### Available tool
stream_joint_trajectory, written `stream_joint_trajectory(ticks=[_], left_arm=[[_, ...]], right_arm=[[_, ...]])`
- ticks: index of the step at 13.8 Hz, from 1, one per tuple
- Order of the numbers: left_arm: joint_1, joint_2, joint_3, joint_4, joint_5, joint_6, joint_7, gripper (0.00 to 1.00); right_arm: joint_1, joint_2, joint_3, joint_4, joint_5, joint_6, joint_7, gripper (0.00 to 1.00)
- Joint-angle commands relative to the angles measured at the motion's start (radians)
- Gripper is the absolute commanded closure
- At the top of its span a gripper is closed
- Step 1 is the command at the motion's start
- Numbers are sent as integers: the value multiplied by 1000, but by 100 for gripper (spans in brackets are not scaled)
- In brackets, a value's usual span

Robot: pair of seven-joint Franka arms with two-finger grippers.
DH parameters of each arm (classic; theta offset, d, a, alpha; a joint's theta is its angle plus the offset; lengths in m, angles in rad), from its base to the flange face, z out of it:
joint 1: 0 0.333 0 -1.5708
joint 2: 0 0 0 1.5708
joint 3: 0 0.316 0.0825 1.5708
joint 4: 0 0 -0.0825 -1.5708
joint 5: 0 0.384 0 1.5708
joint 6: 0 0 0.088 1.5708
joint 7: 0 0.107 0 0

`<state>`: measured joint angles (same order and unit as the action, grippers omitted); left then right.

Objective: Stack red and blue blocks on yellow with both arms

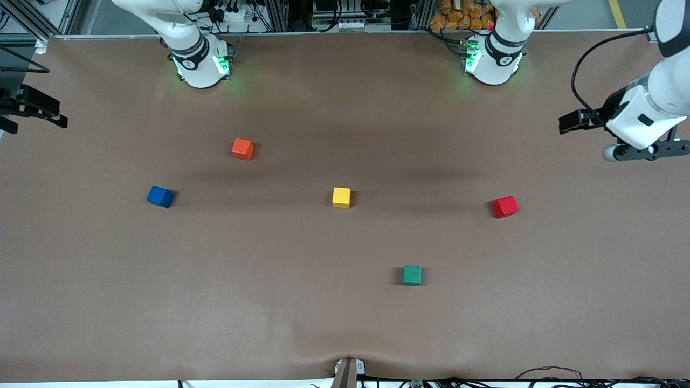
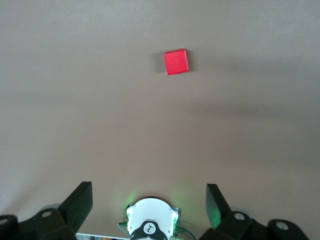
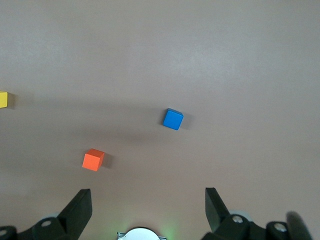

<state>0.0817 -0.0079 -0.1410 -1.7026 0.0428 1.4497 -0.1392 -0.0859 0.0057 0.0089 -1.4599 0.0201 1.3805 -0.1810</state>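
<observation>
Front view: I see the yellow cube (image 1: 341, 197) mid-table, the blue cube (image 1: 160, 196) toward the right arm's end, the red cube (image 1: 505, 207) toward the left arm's end (all well apart). The orange cube (image 1: 242, 149) lies farther from the camera, the green cube (image 1: 412, 275) nearer.

Left wrist view: my left gripper (image 2: 148, 200) hangs high over the table, jaws wide, empty.

Right wrist view: my right gripper (image 3: 148, 200) likewise, spread and empty, above the blue cube.

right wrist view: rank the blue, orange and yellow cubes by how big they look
1. orange cube and blue cube: they look about alike, so no ranking between them.
2. yellow cube: looks smallest, but only because the picture's edge cuts it off.
</observation>
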Motion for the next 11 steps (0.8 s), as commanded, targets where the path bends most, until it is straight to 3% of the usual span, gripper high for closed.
stream_joint_trajectory(ticks=[1,11], left_arm=[[19,0,-3,-3,-7,6,-2,0],[52,34,-5,-28,-7,43,12,0]], right_arm=[[-14,7,10,16,3,-14,12,0],[-12,7,10,15,4,-14,12,0]])
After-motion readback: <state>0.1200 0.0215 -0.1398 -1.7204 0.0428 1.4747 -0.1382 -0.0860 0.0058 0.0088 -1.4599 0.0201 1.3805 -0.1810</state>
